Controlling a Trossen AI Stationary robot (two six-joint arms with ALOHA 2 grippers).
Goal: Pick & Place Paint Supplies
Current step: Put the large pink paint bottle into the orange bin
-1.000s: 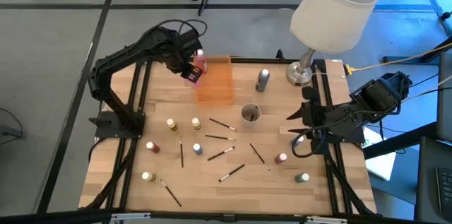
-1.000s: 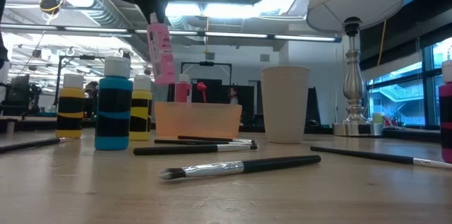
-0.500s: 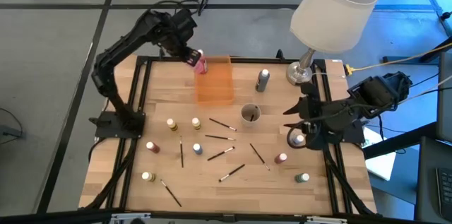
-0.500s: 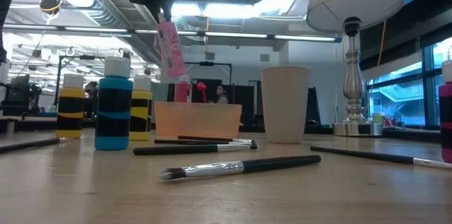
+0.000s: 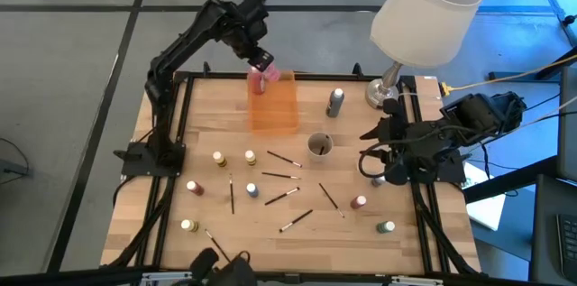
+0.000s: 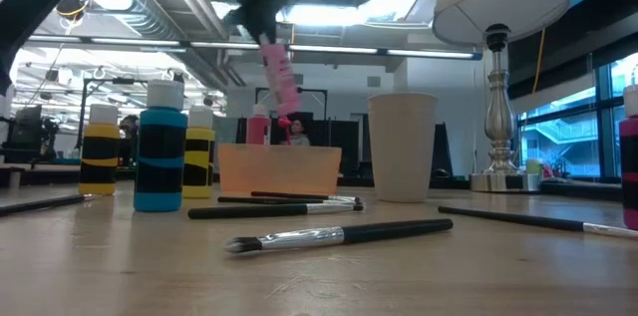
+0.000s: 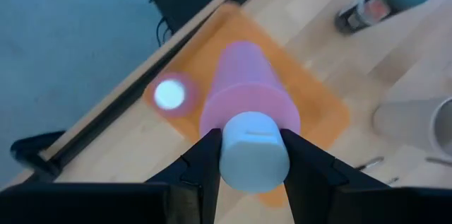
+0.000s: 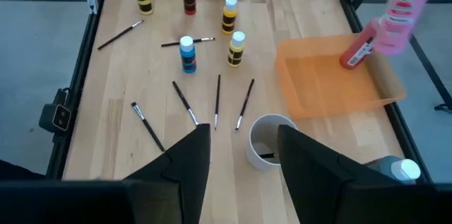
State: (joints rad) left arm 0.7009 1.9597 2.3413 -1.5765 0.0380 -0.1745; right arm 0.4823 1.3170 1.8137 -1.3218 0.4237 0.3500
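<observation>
My left gripper (image 5: 263, 62) hangs over the far end of the translucent orange tray (image 5: 275, 110), shut on a pink paint bottle (image 7: 247, 97). A smaller reddish bottle (image 8: 357, 52) stands on its base in the tray's far left corner. My right gripper (image 8: 240, 157) is open and holds nothing; it hovers above the table's right edge, near the cream-white cup (image 5: 319, 145). Several paint bottles and dark-handled brushes (image 5: 282, 175) lie spread on the wooden table. My left gripper pinches the pink bottle's white cap (image 7: 253, 155) between its two fingers, one on each side. The fingers come from above, slanting down. The bottle (image 6: 279, 77) hangs below them, tilted, its bottom clear above the tray.
A grey bottle (image 5: 335, 101) and a lamp (image 5: 388, 87) with a white shade stand at the far right. Yellow (image 5: 219, 158), blue (image 5: 252, 189) and red (image 5: 194, 187) bottles stand left of centre, a red (image 5: 359, 203) and a green one (image 5: 386, 227) near right.
My left gripper has carried the pink bottle toward the table's far edge and to the right, from beside the tray's far left corner to above its far end. The wrist has rolled, and the hanging bottle has tipped further.
</observation>
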